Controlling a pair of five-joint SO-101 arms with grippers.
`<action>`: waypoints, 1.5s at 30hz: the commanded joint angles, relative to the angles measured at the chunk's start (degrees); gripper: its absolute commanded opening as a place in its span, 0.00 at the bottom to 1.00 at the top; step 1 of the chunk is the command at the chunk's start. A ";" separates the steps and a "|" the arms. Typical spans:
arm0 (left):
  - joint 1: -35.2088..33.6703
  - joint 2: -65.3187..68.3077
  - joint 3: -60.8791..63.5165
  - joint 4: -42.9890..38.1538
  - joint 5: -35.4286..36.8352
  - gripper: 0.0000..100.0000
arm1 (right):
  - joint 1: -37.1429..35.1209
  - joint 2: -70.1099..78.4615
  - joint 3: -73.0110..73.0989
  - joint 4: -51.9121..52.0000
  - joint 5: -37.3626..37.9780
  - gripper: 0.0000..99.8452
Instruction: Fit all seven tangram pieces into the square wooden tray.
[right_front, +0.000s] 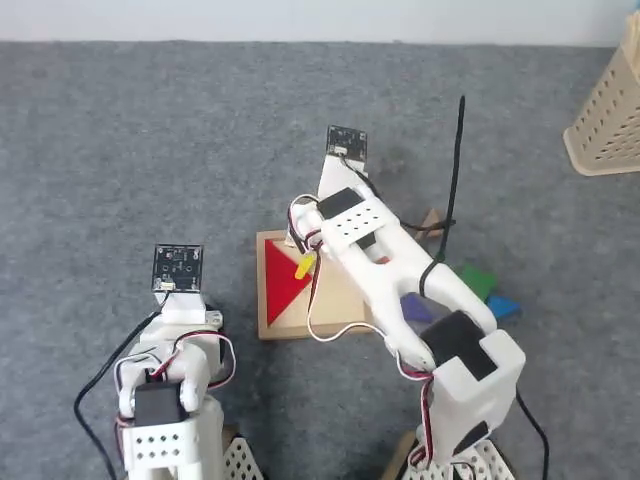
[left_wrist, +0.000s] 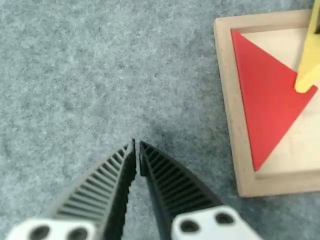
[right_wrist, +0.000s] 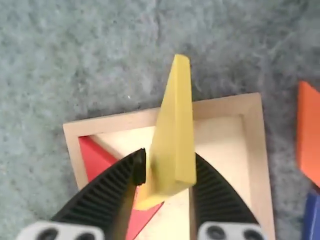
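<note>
2 pairs of jaws hang over a grey surface (right_front: 120, 150). Nearest, the left jaws are pressed together, empty, beside the tray (left_wrist: 227, 100). Farther on, the right jaws clamp a yellow piece (right_wrist: 172, 140) on edge over the tray, where a red triangle (left_wrist: 265, 100) lies. A green piece (right_front: 480, 278) rests nearby.

Even, soft light; faint shadows, perhaps overhead.

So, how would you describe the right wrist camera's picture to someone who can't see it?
A black claw grips a yellow tangram piece on edge over a square wooden tray that holds one red triangle. The tray sits on grey carpet, with an orange piece and a blue piece lying outside it.
</note>
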 joint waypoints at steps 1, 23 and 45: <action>-0.26 -1.23 -1.10 0.35 0.44 0.01 | -0.04 -1.63 -0.35 1.27 -0.26 0.12; -0.26 -1.23 -1.10 0.35 0.44 0.01 | 7.43 -11.21 -0.79 11.21 17.76 0.12; -0.26 -1.23 -1.10 0.35 0.44 0.01 | 5.23 13.14 -25.14 5.41 50.90 0.35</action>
